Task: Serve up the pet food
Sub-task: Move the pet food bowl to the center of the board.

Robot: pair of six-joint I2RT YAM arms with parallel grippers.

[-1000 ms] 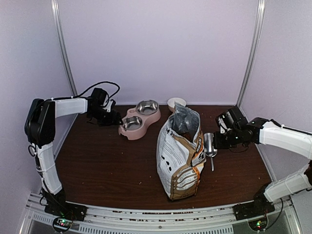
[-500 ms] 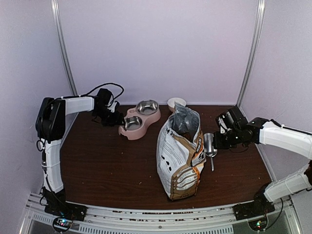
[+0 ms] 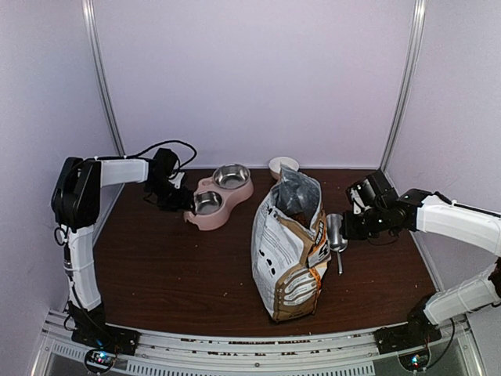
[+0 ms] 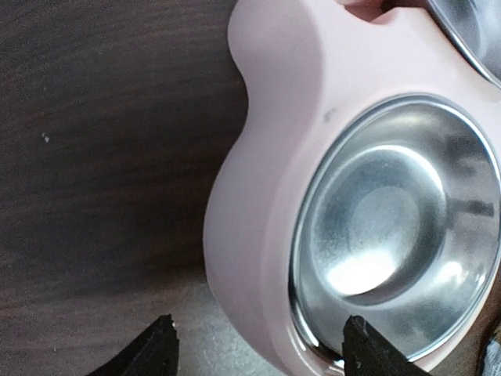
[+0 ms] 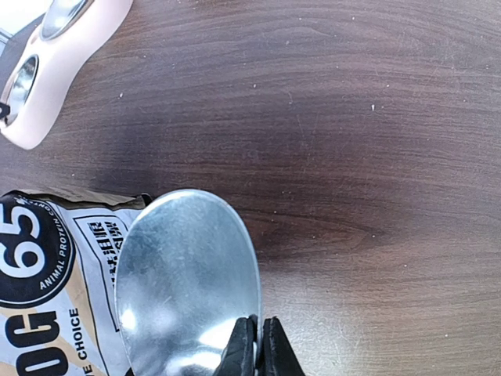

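Observation:
The pink double-bowl feeder (image 3: 221, 189) lies at the back left with both steel bowls empty. My left gripper (image 3: 182, 202) stands open astride its near end. In the left wrist view one fingertip (image 4: 160, 348) hangs over the table clear of the pink wall (image 4: 266, 196), and the other sits inside the steel bowl (image 4: 391, 211). The white-and-brown bag (image 3: 286, 251) stands upright mid-table with its mouth open. The pet food inside it is visible. My right gripper (image 5: 258, 345) is shut on the rim of the metal scoop (image 5: 184, 274), just right of the bag (image 5: 47, 282).
A small white bowl (image 3: 283, 164) sits against the back wall behind the bag. The scoop's handle (image 3: 340, 262) points toward the near edge. Walls and metal posts close in the table on three sides. The feeder's far end (image 5: 55, 63) shows at the right wrist view's top left.
My left gripper has come further over the feeder's near bowl and its jaws have narrowed a little. The feeder has slid slightly left and nearer. The right arm and scoop have not moved.

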